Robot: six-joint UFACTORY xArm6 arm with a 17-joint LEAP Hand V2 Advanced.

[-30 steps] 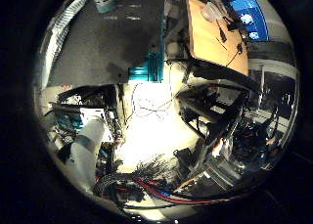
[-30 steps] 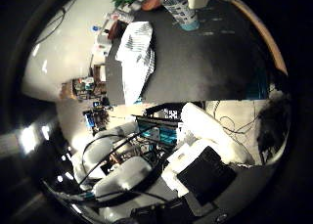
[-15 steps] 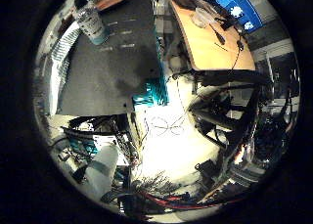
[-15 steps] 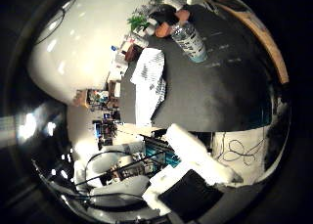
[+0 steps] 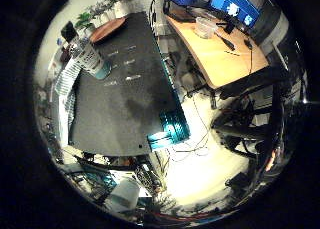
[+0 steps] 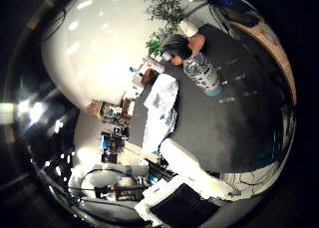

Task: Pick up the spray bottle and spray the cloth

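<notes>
Clear plastic bottle (image 6: 202, 72) is standing upright on the black table (image 5: 125, 114), beside the striped cloth (image 6: 160, 111). We are judging it light and slippery; we'd take its body. Hand (image 6: 187, 185) state: we cannot tell.

- The little finger side palm view looks down from well above the dark desk (image 5: 120, 109), taking in its whole top, the floor (image 5: 210, 174) beside it and a wooden side table (image 5: 225, 54) with monitors.
- The thumb side palm view faces the same desk from high up, tilted more toward the pale wall (image 6: 94, 54) and a potted plant (image 6: 167, 9); white parts of the hand (image 6: 192, 171) reach in at its edge.
- Both views share the desk top, the spray bottle (image 5: 90, 56) standing on it, and the striped cloth (image 6: 162, 111) lying along one desk edge.
- Nothing fills either view; the palm is far from all things.
</notes>
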